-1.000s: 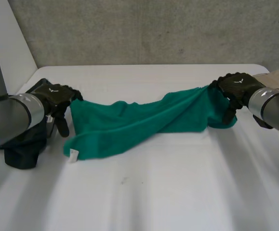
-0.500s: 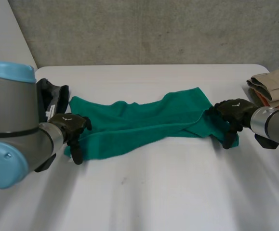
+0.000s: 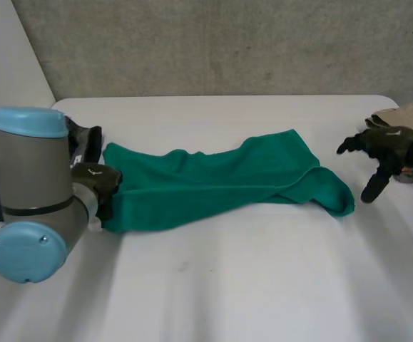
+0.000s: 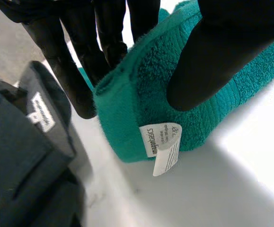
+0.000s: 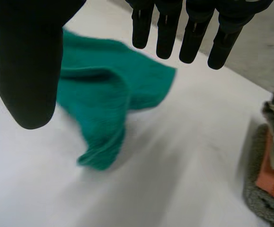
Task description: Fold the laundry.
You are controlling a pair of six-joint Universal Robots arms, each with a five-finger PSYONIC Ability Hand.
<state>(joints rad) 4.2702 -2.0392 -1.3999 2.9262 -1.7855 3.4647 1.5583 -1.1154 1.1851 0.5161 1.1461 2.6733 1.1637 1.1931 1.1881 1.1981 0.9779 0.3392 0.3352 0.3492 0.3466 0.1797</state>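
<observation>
L hand is mostly hidden behind L arm in the head view; only its back shows, at the left end of the green towel. Its wrist view is clearer: thumb is pressed on top of the towel's corner and fingers run down the other side of the rolled edge, so the corner is pinched betw. them. White label hangs off that corner, just past the thumb tip.

Towel lies lengthwise across the white counter, bunched & half-folded, right end turned over in a loose flap. How many layers, can't tell.

R hand is off the towel, apart from its right end, fingers spread wide & straight, holding nothing. It doesn't touch the counter.

Black garment sits behind L arm, largely covered by it. In the L wrist view it's just beside the towel corner, w/ its own small label.

Pile of folded clothes (beige, orange, grey) lies by R hand, cut off at the edge & partly behind the hand
</observation>
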